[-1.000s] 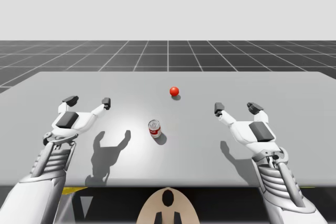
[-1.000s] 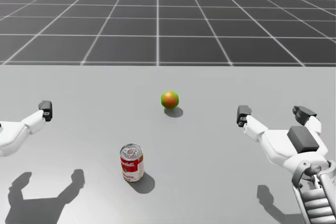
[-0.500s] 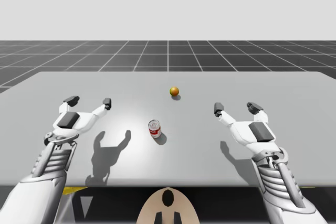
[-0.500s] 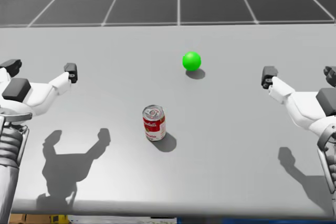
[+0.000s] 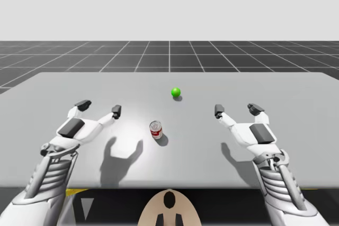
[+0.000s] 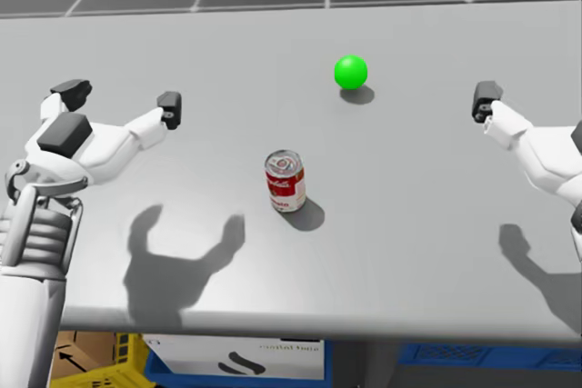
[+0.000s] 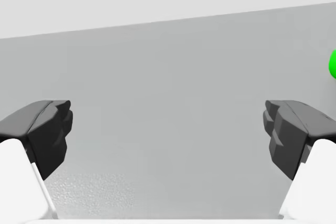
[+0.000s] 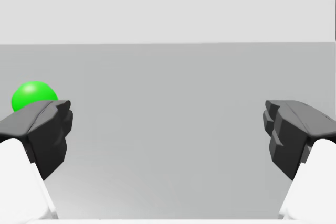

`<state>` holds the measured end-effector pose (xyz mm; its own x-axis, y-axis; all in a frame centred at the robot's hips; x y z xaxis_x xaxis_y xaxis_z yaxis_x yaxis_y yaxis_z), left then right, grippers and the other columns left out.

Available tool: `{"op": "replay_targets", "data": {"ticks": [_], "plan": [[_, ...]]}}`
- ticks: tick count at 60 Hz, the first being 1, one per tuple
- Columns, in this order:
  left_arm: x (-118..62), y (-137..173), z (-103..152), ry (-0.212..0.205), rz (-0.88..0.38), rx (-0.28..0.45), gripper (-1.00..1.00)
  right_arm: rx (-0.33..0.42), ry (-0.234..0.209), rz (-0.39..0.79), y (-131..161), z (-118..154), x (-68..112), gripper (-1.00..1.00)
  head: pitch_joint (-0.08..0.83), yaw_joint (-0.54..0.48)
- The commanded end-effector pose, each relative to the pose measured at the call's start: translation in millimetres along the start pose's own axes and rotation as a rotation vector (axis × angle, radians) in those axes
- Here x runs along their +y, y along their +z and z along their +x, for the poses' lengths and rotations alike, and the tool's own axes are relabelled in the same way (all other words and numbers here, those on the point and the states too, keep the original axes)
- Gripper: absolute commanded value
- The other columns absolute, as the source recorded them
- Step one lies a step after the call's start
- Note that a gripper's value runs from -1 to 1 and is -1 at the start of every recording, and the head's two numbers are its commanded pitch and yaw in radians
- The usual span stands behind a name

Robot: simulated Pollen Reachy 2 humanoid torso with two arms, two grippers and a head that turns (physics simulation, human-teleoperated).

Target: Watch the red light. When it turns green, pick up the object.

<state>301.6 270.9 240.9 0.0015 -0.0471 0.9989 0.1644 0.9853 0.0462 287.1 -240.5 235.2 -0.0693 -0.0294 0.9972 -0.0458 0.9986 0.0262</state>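
Light [image 5: 176, 92] reads green, so we judge the pick is due. The can [image 5: 155, 129] stands upright near the middle of the table [image 5: 296, 93], untouched, with the light at about 1 o'clock from it and well apart. Our left gripper [image 5: 99, 107] hovers at about 10 o'clock from the can, our right gripper [image 5: 237, 110] at about 2 o'clock; both have jaws spread wide and hold nothing. Risks noted: (1) both wrist views look out over bare table with the light off to one side, so neither gripper seems lined up on the can; a straight reach on this heading would pass beside it. (2) The can is narrow and round; a jaw clipping its side on the way in would likely tip it, and it could then roll towards the table edge at 6 o'clock. (3) Closing high on the can, or with one jaw landing first, may shove it over rather than clamp it. (4) If both arms go in together they could meet over the can. (5) The light is itself a small ball; taking it for the object would be the wrong pick
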Motion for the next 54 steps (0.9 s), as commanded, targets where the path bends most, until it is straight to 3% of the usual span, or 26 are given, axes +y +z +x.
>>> {"op": "replay_targets", "data": {"ticks": [1,4,7,12,14,22,32,44,54], "plan": [[-23.5,32.1,11.8,0.069,-0.165,0.048,-1.0,0.012,-0.012,-0.003,-0.7,-4.5,3.1,-1.0,0.659,0.08],[-31.7,42.9,6.6,0.072,-0.212,0.077,-1.0,0.015,-0.01,-0.003,-1.0,-5.6,3.7,-1.0,0.659,0.08],[-41.4,55.1,-2.8,0.049,-0.24,0.1,-1.0,0.019,-0.007,-0.001,-1.2,-6.8,4.5,-1.0,0.659,0.08],[-54.8,66.6,-16.5,0.078,-0.269,0.143,-1.0,0.019,0.0,0.002,-1.5,-7.9,5.1,-1.0,0.658,0.08],[-61.2,70.2,-25.4,0.058,-0.273,0.145,-1.0,0.019,0.001,0.002,-1.5,-8.1,5.3,-1.0,0.656,0.08],[-78.4,71.9,-49.1,0.083,-0.333,0.23,-1.0,0.022,0.003,0.001,-2.0,-9.5,5.1,-1.0,0.652,0.08],[-99.4,59.1,-66.9,0.072,-0.384,0.287,-1.0,0.023,0.005,0.001,-1.8,-9.8,4.9,-1.0,0.648,0.08],[-118.0,30.2,-67.7,0.119,-0.408,0.346,-1.0,0.022,0.004,0.0,-1.9,-9.7,4.4,-1.0,0.635,0.09],[-132.3,-0.2,-73.3,0.101,-0.405,0.376,-1.0,0.017,0.001,-0.002,-1.8,-8.1,3.5,-1.0,0.624,0.08]]}}
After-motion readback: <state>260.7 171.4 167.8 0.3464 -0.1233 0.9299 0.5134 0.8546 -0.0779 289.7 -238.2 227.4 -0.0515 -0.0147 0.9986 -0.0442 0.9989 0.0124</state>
